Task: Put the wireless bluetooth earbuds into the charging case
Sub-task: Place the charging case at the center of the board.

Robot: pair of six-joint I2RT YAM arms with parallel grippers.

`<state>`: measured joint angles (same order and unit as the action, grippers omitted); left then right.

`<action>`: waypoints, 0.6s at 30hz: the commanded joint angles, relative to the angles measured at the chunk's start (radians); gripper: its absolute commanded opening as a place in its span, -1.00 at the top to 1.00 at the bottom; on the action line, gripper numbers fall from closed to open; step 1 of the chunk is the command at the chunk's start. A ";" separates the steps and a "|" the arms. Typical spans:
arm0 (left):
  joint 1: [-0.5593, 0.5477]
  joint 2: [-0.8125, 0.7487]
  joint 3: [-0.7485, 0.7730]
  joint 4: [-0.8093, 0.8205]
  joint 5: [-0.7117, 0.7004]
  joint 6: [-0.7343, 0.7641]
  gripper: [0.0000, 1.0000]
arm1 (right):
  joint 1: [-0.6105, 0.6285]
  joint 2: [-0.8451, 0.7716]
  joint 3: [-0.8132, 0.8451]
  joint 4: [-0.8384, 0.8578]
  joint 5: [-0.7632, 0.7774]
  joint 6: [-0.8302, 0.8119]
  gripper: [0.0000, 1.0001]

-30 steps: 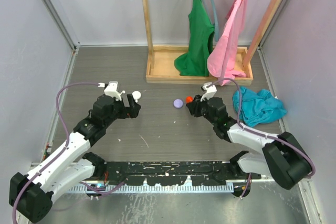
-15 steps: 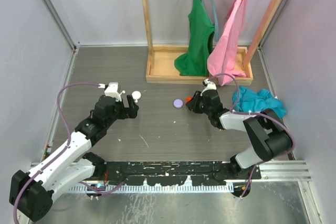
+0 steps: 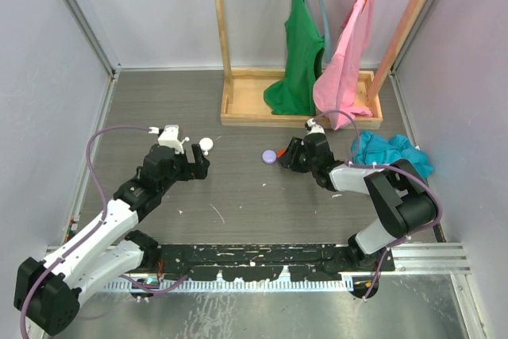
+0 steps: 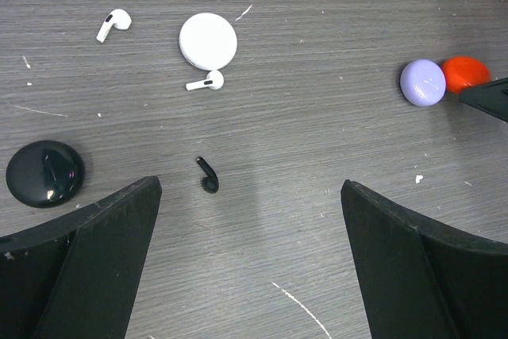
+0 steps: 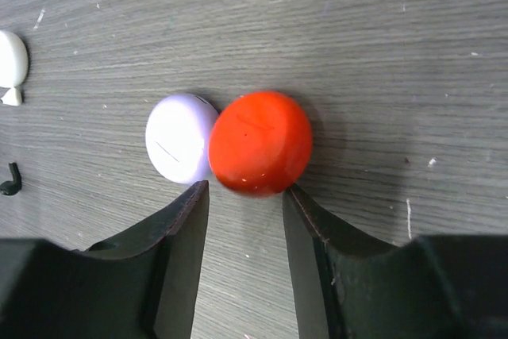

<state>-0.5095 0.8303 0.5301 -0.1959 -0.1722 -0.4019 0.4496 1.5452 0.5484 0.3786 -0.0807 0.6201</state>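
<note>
Right end effector (image 5: 244, 193), red disc (image 5: 259, 140), lilac disc (image 5: 176, 137)

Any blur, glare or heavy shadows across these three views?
Top external: sharp, evenly lit, soft shadows. Left wrist: table in focus, glare patches on the black round case; left hand underexposed. Right wrist: red round case sharp, faint sheen; right hand dark.

white shells, black joints, lilac cables

the left arm (image 3: 111, 220) and right arm (image 3: 353, 176) pair white shells with black joint housings. a lilac cable (image 3: 99, 136) loops along each. each wrist carries what looks like a white bracket (image 3: 169, 134). the fingers (image 4: 95, 260) are plain matte black wedges.
</note>
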 commanded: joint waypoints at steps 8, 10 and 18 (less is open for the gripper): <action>-0.001 0.019 0.000 0.061 -0.038 0.018 -0.96 | -0.008 -0.093 0.000 -0.114 0.089 -0.014 -0.15; -0.001 0.040 0.007 0.072 -0.039 0.024 -0.96 | -0.008 -0.131 -0.009 -0.132 0.084 -0.033 -0.19; 0.013 0.248 0.139 0.024 -0.025 0.068 -0.96 | -0.013 -0.304 -0.054 -0.091 -0.036 -0.180 -0.35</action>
<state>-0.5087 0.9966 0.5701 -0.1940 -0.1913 -0.3756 0.4419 1.3285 0.5114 0.2371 -0.0597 0.5457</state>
